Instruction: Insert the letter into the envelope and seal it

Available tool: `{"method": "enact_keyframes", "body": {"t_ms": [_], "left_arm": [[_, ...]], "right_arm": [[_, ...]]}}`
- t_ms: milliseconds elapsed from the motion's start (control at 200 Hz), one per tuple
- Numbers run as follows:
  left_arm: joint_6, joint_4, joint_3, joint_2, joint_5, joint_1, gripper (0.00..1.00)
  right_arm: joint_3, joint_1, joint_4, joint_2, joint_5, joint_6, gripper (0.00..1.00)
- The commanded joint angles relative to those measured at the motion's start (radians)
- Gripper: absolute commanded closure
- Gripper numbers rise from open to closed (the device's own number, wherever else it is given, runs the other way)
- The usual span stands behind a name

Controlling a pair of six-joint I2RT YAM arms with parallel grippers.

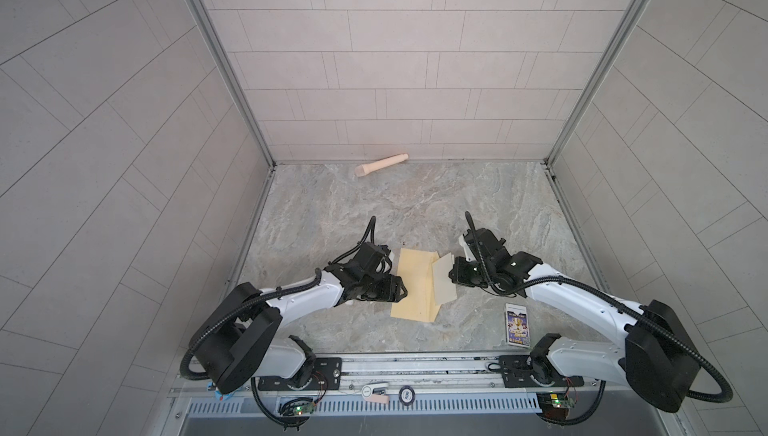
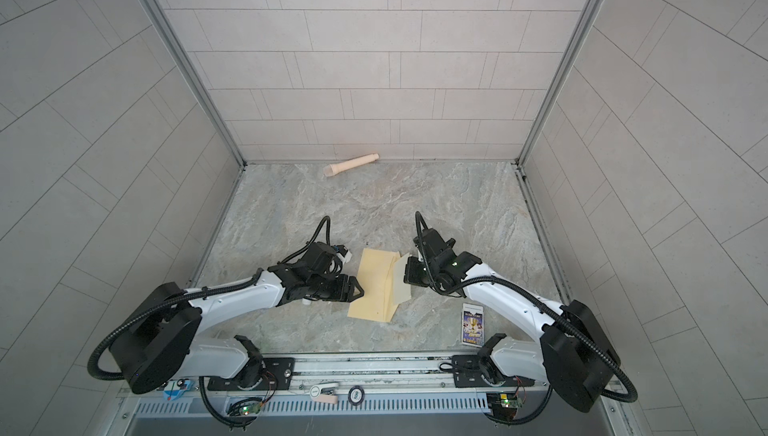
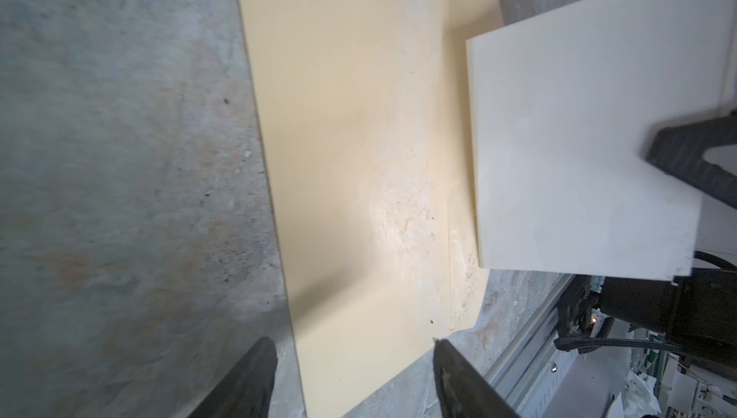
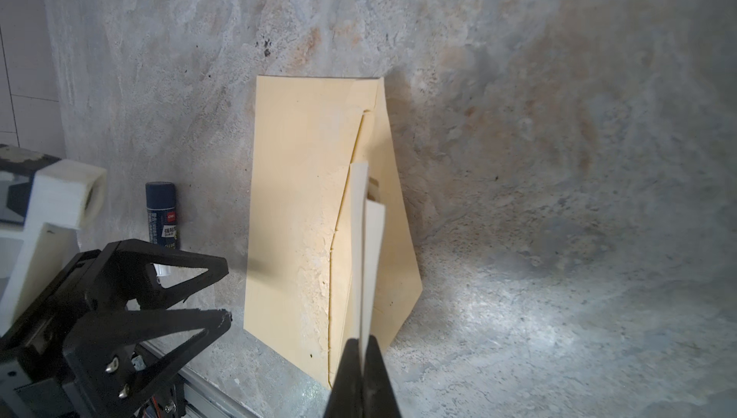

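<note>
**A:** Right gripper (image 4: 362, 340) is clamped tight on the letter (image 4: 369, 256), pinching one edge. The sheet stands up on edge straight ahead of the tips.

**B:** And under it, the envelope (image 4: 295, 196), flat on the bench (image 1: 374, 213). The flap is folded out on the side away from the left gripper (image 4: 227, 292). The letter's forward edge sits over the mouth, but I can't tell whether it's inside the pocket.

**A:** In both top views the letter (image 1: 444, 284) leans over the envelope's (image 1: 415, 284) edge nearest the right gripper (image 1: 451, 278).

**B:** The left gripper (image 3: 353, 342) has its fingers spread, holding nothing. It's low over the opposite long edge of the envelope (image 3: 351, 137), facing the letter (image 3: 578, 149) across it.

**A:** What's around it?

**B:** A glue stick (image 4: 162, 212) lies just behind the left gripper, partly hidden by its fingers. A card pack (image 1: 517, 325) is back beside the right arm, well behind that gripper. A peach cylinder (image 1: 381, 164) lies far beyond both, against the back wall.
</note>
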Motion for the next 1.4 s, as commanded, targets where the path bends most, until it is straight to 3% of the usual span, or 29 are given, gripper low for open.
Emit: {"method": "enact_keyframes", "body": {"t_ms": [0,585,936,1396], "left_arm": [[0.017,-0.023,-0.009,0.04,-0.024,0.011,0.32],[-0.035,0.063,-0.069,0.079,0.095,-0.064,0.41],[-0.047,0.095,-0.083,0.1,0.108,-0.089,0.44],[-0.058,0.102,-0.108,0.096,0.093,-0.088,0.48]], "right_arm": [[0.027,0.022,0.008,0.005,0.037,0.032,1.0],[0.023,0.012,-0.049,0.04,0.101,0.023,1.0],[0.038,-0.017,0.002,0.098,0.017,0.02,1.0],[0.196,-0.065,-0.17,0.019,-0.012,-0.111,1.0]]}}
